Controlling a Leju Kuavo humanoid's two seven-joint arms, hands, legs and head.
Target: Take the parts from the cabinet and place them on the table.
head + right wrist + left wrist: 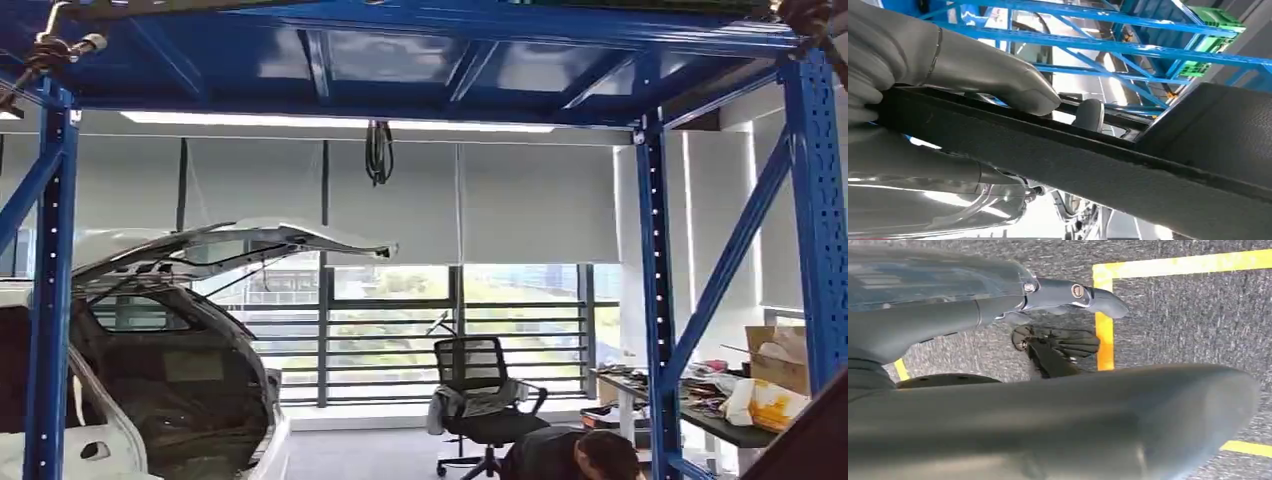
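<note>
I have one part in my grasp: a long dark trim panel [1108, 165] with a textured face and a raised edge, held in my right hand [948, 100]. My thick grey thumb [998, 80] lies along its upper edge and my other fingers [923, 165] run beneath it, so the panel is clamped between them; in the right wrist view it runs from my palm out to a broader end. In the head view one dark corner of that panel [805, 435] rises at the lower right.

My left hand [1048, 340] hangs over grey carpet [1188, 315] marked with yellow tape lines [1178, 262]. Its fingers lie straight and apart, with nothing between them.

Ahead stands one blue steel rack [655, 300] of perforated uprights and diagonal braces, its shelf overhead. Through it I see one white car [150, 330] with its tailgate raised, one black office chair [480, 385] with cloth draped on it, one cluttered table [700, 400] bearing a cardboard box [778, 355], and one person [580, 455] bent low near the chair.
</note>
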